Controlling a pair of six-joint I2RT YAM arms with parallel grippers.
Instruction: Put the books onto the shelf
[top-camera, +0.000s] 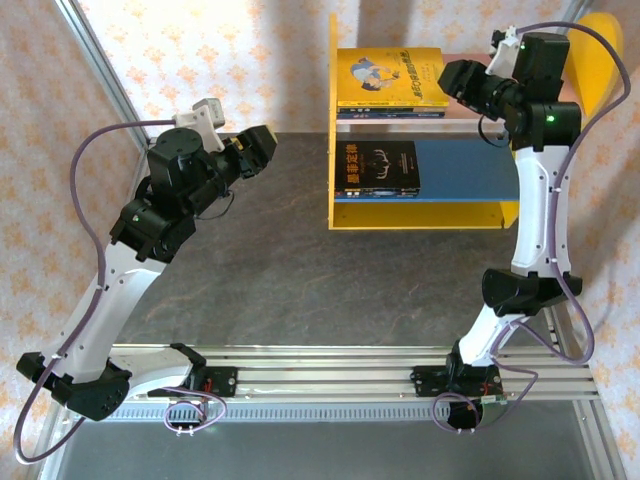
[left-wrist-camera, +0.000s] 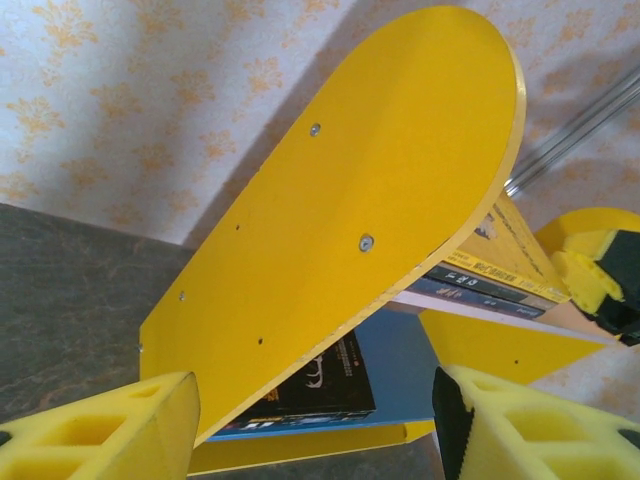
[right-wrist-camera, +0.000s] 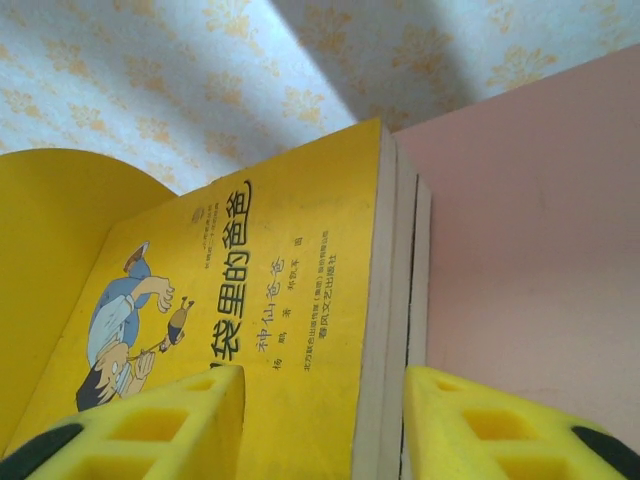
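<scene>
The books lie on the shelf (top-camera: 420, 215). In the top view the yellow book (top-camera: 390, 77) is flat on the pink board (top-camera: 462, 120) and a dark book (top-camera: 375, 167) on the blue board (top-camera: 460, 170). The right gripper (top-camera: 452, 78) is just beside the yellow book's right edge, while the left gripper (top-camera: 262, 145) is well apart. The left wrist view shows its fingers (left-wrist-camera: 520, 425) wide and empty. In the right wrist view the jaws are parted, with the book's long edge running straight ahead.
</scene>
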